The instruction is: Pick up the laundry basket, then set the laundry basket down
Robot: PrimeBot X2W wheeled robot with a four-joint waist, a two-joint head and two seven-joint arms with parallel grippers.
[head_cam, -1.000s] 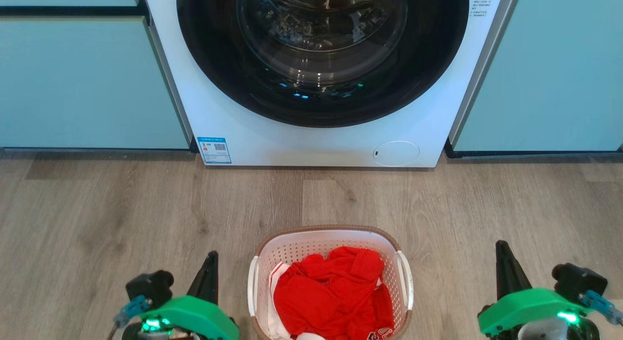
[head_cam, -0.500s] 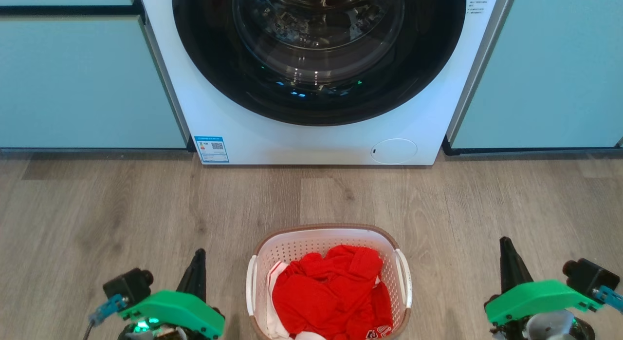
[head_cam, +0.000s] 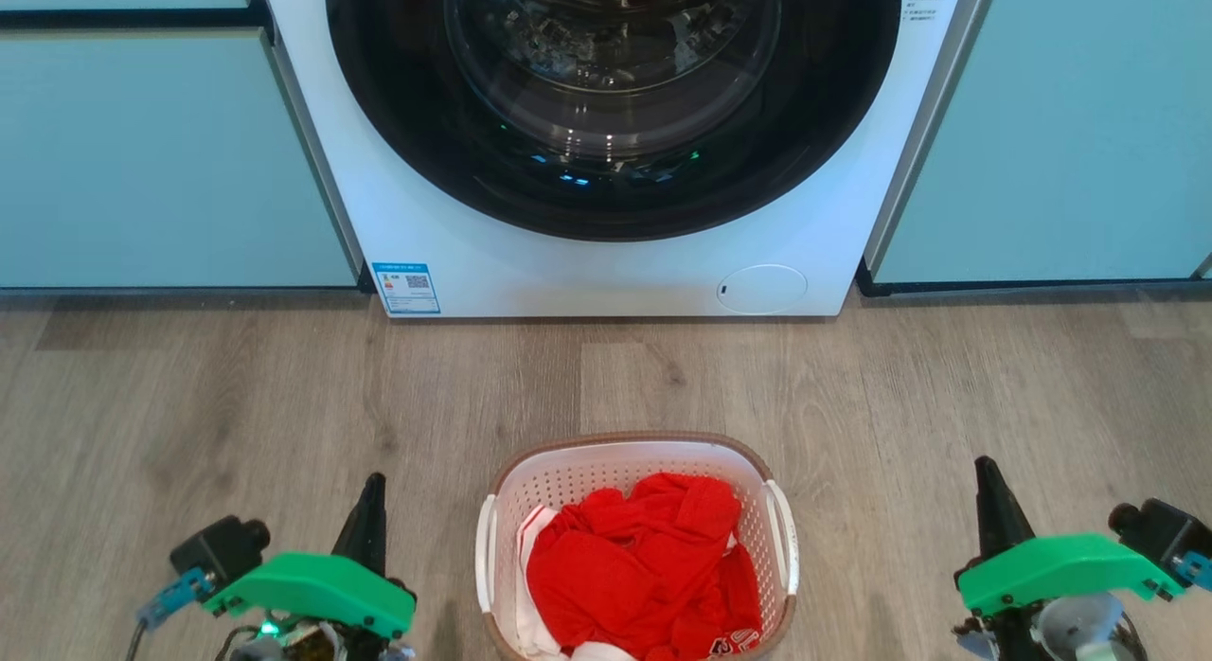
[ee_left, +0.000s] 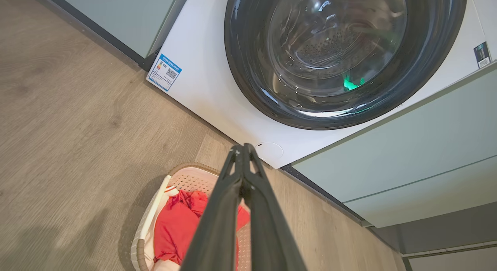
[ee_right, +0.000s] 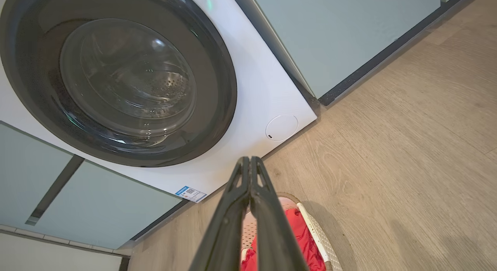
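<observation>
Now, at the far left of the head view, a pale blue-green cabinet front (head_cam: 142,159) is seen above the wooden floor (head_cam: 237,386). Below it, the left gripper (head_cam: 371,495) is held over the floor, to the left of the laundry basket (head_cam: 606,476) and apart from it. Its fingers (ee_left: 217,216) are pressed together up to the tips, as is shown clearly in the left wrist view, and nothing is held between them. Compared with one second ago, this gripper is found further to the left, so the gap to the basket is wider.

In the middle, the white washer (head_cam: 606,273) is seen with its round dark door (head_cam: 606,197) and a blue label (head_cam: 405,288) at its lower left corner. The whole picture is shifted a little up and to the left against the earlier one. This is taken as a move of the camera, not of the washer. In front of the washer the laundry basket is standing on the floor, between the two grippers and touched by neither. It is filled with red clothes (head_cam: 634,576). Its place on the floor is not changed.

To the right, the right gripper (head_cam: 987,476) is held over the floor, also fully closed and empty. It is also set a little further from the basket than before. A second cabinet front (head_cam: 1070,131) is seen at the far right.
</observation>
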